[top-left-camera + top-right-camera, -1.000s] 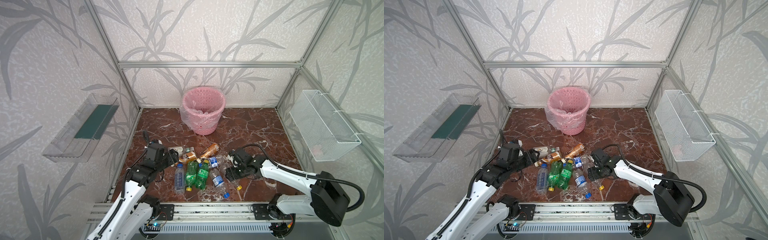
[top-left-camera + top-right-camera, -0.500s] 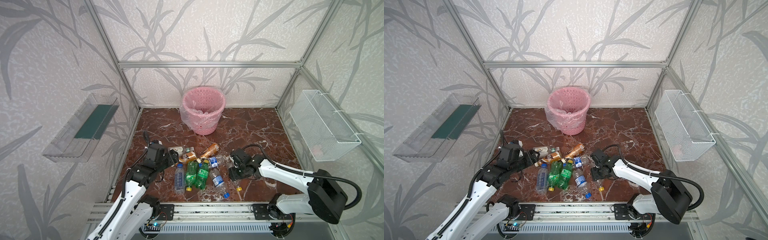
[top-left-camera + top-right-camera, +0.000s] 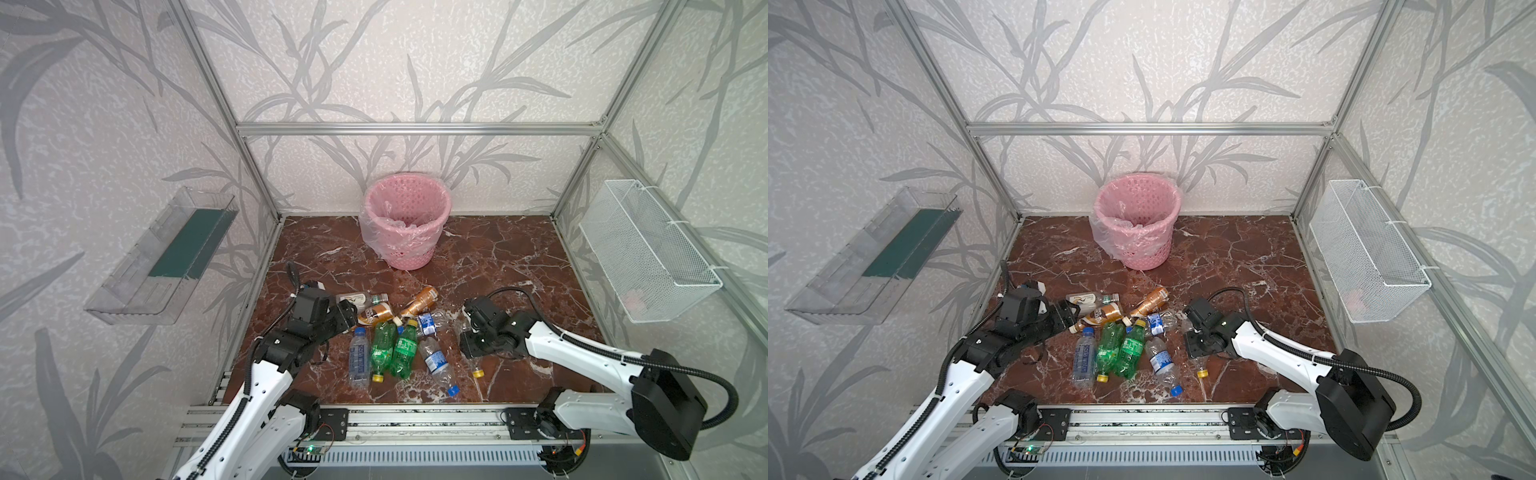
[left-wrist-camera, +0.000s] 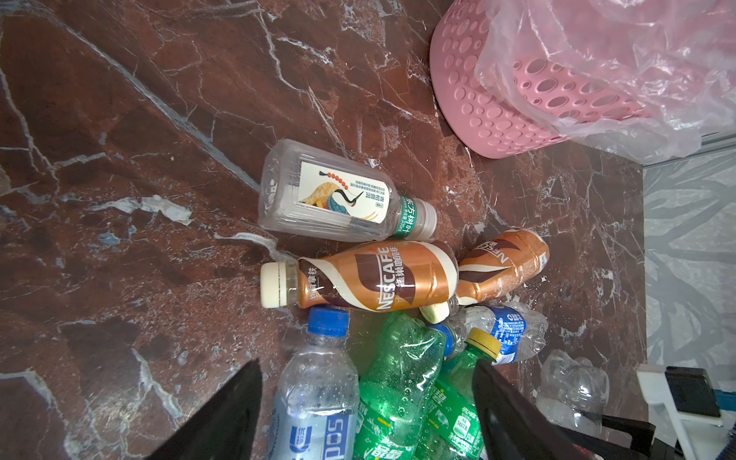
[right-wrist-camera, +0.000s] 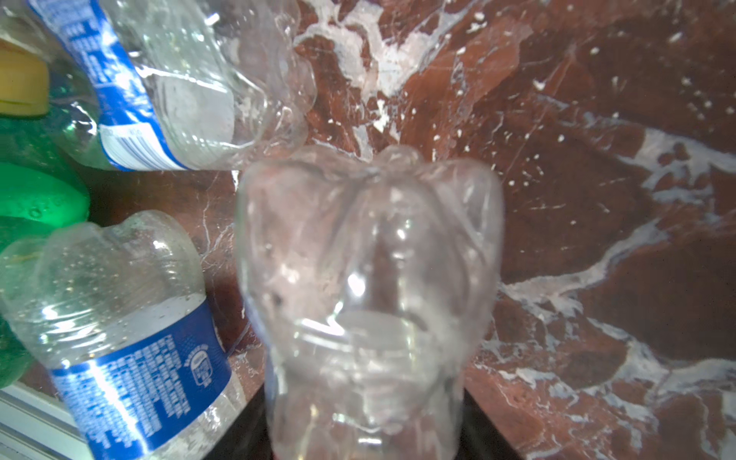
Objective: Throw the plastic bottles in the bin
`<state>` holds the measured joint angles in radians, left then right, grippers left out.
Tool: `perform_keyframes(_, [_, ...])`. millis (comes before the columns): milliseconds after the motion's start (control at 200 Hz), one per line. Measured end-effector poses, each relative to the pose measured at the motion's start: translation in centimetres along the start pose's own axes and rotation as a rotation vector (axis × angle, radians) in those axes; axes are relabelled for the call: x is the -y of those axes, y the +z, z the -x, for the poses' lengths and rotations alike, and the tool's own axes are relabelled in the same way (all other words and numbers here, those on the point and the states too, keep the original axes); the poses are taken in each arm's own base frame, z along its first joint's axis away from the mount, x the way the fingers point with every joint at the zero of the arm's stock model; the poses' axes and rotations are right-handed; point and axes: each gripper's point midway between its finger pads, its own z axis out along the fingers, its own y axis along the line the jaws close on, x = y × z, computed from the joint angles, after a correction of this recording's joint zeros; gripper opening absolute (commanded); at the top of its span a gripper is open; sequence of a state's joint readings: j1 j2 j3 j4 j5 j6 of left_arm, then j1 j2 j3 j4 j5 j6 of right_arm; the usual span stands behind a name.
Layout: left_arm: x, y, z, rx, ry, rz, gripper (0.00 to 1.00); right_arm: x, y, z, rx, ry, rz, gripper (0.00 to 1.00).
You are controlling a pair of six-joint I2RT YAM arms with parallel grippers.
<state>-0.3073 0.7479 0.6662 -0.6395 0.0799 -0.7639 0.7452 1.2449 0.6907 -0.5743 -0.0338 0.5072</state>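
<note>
Right gripper [image 5: 364, 432] is closing on the clear unlabelled bottle [image 5: 366, 271] across its body; left gripper [image 4: 365, 370], fingers apart, hangs over the blue-capped water bottle [image 4: 318, 382] and a green soda bottle [image 4: 398, 378]

Both top views are bright, with soft white light and only small, faint shadows that sit close under things. The shiny floor [image 3: 498, 266] has pale shine near its front edge. The walls [image 3: 104, 124] lean outward toward the picture edges. The left wrist view is sharp and bright, with dark shadows under the bottles [image 4: 374, 278] and white shine on the plastic bag [image 4: 597, 79]. The right wrist view is fuzzy: the clear bottle [image 5: 366, 298] close to the camera is blurred, with little bright spots on it.
</note>
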Motion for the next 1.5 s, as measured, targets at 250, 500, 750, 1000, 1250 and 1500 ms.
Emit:
perform_keyframes(250, [0.0, 0.0, 0.0, 0.002, -0.003, -0.002, 0.83, -0.6, -1.4, 1.1, 0.070, 0.025, 0.039, 0.53])
perform_keyframes(500, [0.0, 0.0, 0.0, 0.002, -0.007, -0.002, 0.83, -0.9, -3.0, 3.2, 0.174, 0.076, 0.090, 0.51])
perform_keyframes(750, [0.0, 0.0, 0.0, 0.002, -0.007, -0.002, 0.83, -2.4, -5.8, 7.3, 0.304, 0.110, 0.170, 0.51])
perform_keyframes(1000, [0.3, -0.1, 0.4, -0.002, -0.007, 0.001, 0.83, -8.0, -18.8, 22.5, 0.662, 0.120, 0.336, 0.55])
perform_keyframes(1250, [4.0, -1.2, 3.4, 0.013, -0.002, -0.068, 0.91, -11.7, -30.0, 39.1, 0.931, 0.131, 0.432, 0.91])
perform_keyframes(1500, [4.0, -1.7, 3.7, 0.035, -0.008, -0.083, 0.93, -8.9, -24.0, 30.0, 0.732, 0.123, 0.265, 0.86])
